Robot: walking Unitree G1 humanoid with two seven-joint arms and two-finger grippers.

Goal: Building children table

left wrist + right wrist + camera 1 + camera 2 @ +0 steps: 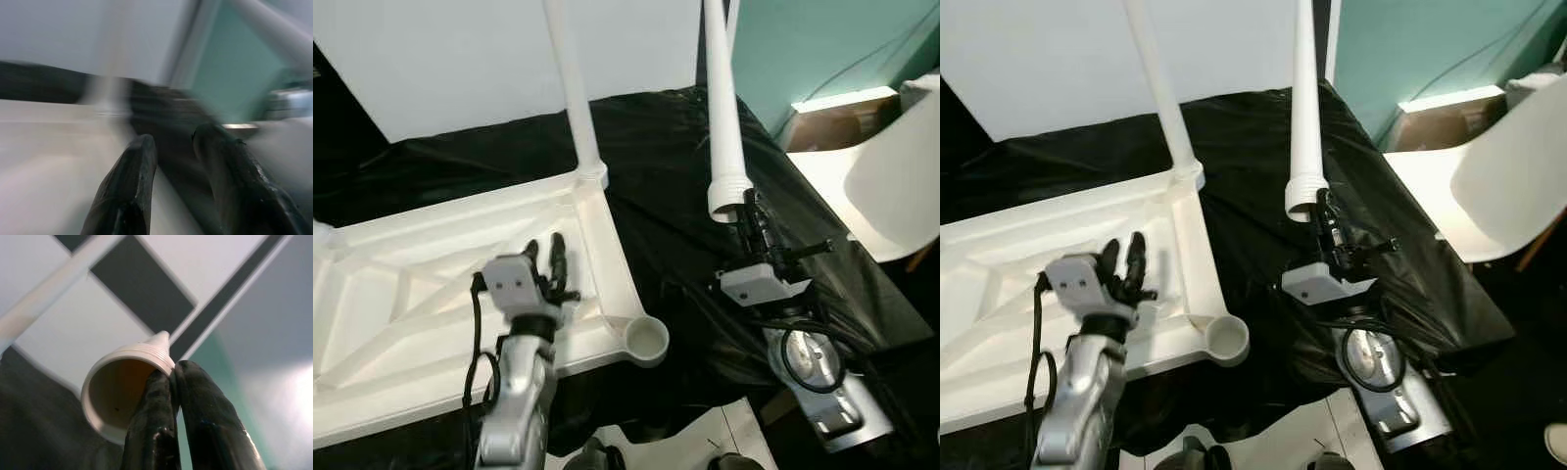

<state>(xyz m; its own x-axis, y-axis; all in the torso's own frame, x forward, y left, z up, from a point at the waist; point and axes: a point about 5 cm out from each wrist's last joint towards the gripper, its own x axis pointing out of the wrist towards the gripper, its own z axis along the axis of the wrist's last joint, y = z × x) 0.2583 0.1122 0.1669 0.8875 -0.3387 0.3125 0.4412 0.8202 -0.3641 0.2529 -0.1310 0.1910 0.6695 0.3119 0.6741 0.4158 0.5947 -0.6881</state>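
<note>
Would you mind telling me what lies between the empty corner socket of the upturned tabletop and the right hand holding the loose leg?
Just wrinkled black sheet, seen in both eye views, between the corner socket and the right hand gripping the loose leg.

black cloth covers surface; white upturned tabletop lies on it.

**Table top upturned, one leg fitted, one leg loose**

The white plastic table top lay underside up on black sheeting, ribs showing. One white leg stood upright in a corner socket; the near corner socket gaped open. A second leg, hollow threaded end downward, was held tilted beside it.
</note>
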